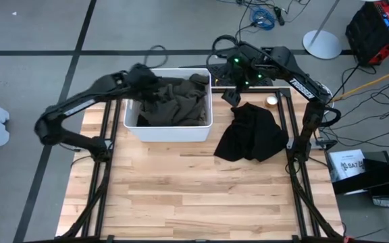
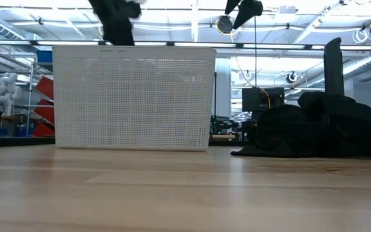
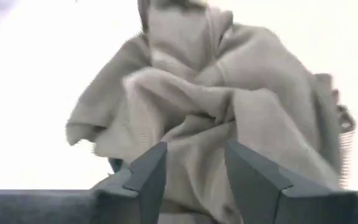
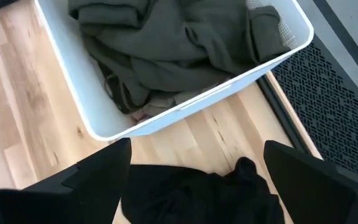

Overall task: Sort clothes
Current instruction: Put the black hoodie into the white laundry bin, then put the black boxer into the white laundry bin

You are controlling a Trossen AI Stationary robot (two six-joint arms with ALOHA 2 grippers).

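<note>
A white bin (image 1: 169,129) stands at the far middle of the table, and a dark olive garment (image 1: 174,100) lies crumpled inside it. My left gripper (image 1: 146,79) hangs open over the bin's far left part, above the olive garment (image 3: 229,93), with nothing between its fingers. A black garment (image 1: 252,131) lies heaped on the table to the right of the bin. My right gripper (image 1: 234,94) hovers wide open between the bin and the black garment (image 4: 197,193), above the table. A pale scrap of another cloth (image 4: 143,114) shows under the olive one.
A small white round thing (image 1: 271,101) sits by the table's far right corner. The near half of the wooden table (image 1: 201,196) is bare. In the low view the bin's mesh wall (image 2: 134,96) hides what is inside it.
</note>
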